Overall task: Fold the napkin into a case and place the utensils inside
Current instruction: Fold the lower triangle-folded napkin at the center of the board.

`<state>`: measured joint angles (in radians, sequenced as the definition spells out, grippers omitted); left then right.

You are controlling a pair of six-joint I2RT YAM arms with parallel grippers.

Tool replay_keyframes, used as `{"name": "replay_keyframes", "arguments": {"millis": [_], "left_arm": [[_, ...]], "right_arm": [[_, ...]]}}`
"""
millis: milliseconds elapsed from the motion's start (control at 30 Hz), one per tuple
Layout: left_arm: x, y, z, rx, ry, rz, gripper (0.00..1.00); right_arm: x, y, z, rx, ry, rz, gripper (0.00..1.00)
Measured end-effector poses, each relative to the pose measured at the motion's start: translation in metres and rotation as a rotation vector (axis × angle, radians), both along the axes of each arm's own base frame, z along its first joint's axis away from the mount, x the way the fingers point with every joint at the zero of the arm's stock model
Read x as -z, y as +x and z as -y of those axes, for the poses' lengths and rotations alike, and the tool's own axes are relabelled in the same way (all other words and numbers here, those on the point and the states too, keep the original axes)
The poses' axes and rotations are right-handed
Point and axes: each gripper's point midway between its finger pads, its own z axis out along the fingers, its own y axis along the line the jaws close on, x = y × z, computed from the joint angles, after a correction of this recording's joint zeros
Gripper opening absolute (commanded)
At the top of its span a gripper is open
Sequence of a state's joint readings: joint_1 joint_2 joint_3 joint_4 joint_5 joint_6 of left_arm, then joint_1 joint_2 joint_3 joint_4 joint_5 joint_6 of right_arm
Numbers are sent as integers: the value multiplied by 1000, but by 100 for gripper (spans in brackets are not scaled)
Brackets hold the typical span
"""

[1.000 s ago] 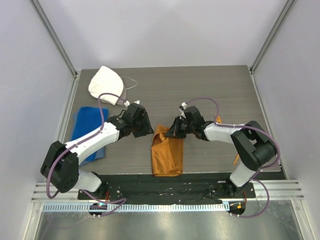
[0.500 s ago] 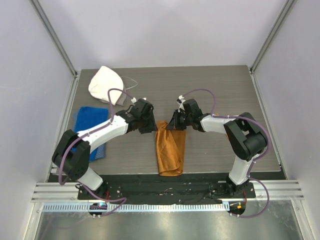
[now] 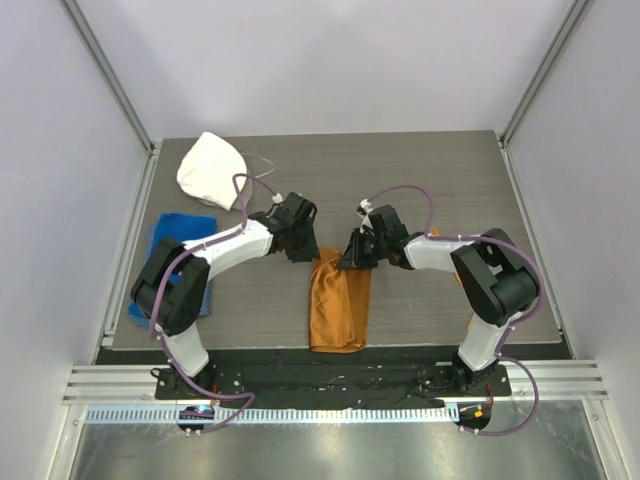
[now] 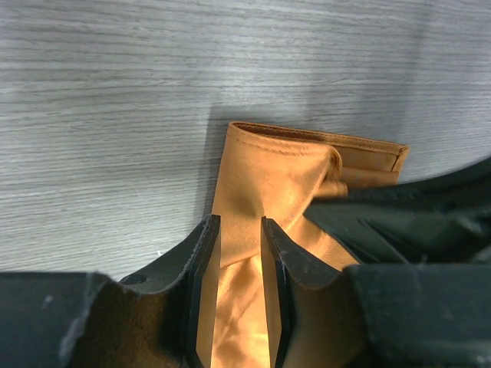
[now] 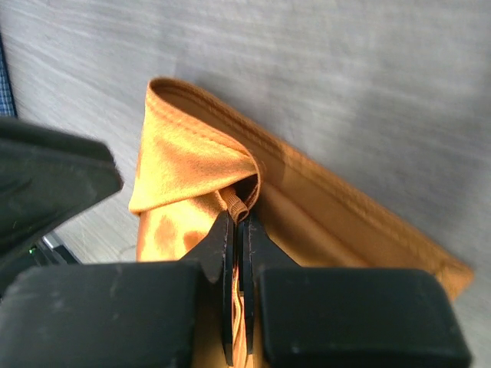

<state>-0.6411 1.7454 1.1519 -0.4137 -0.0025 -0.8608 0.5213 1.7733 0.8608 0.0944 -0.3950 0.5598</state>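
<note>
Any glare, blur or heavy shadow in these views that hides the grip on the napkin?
Top external: even light, sharp, napkin plain. Left wrist: bright sheen on the cloth inside the dark left gripper. Right wrist: tabletop soft, right gripper black, but its pinch on the hem sharp.

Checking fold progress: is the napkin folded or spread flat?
Folded: the napkin lies as a narrow strip, and the wrist views show stacked hemmed layers at its far end.

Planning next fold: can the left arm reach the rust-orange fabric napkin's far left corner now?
Probably yes. The left gripper straddles the napkin just short of that corner, jaws apart; the right gripper pinches a fold beside it, not blocking.
</note>
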Motion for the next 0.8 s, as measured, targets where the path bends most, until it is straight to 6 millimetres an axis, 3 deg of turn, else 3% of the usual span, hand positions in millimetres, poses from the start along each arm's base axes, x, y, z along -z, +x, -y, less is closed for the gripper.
{"name": "replay_keyframes", "arguments": {"millis": [267, 600, 667, 700, 733, 800], "left_arm": [[-2, 0, 8, 17, -39, -3, 31], [-4, 3, 22, 30, -101, -5, 28], [-1, 4, 25, 34, -111, -13, 27], [2, 4, 27, 35, -114, -19, 26], [6, 4, 28, 37, -117, -26, 26], [14, 4, 30, 36, -119, -43, 25]], "right_arm": [[-17, -12, 7, 28, 27, 16, 1], [-17, -11, 7, 32, 30, 13, 1], [-17, -11, 6, 33, 31, 14, 8], [-17, -11, 6, 33, 31, 14, 14], [-17, -11, 6, 33, 31, 13, 27], [-17, -12, 6, 38, 33, 6, 36]]}}
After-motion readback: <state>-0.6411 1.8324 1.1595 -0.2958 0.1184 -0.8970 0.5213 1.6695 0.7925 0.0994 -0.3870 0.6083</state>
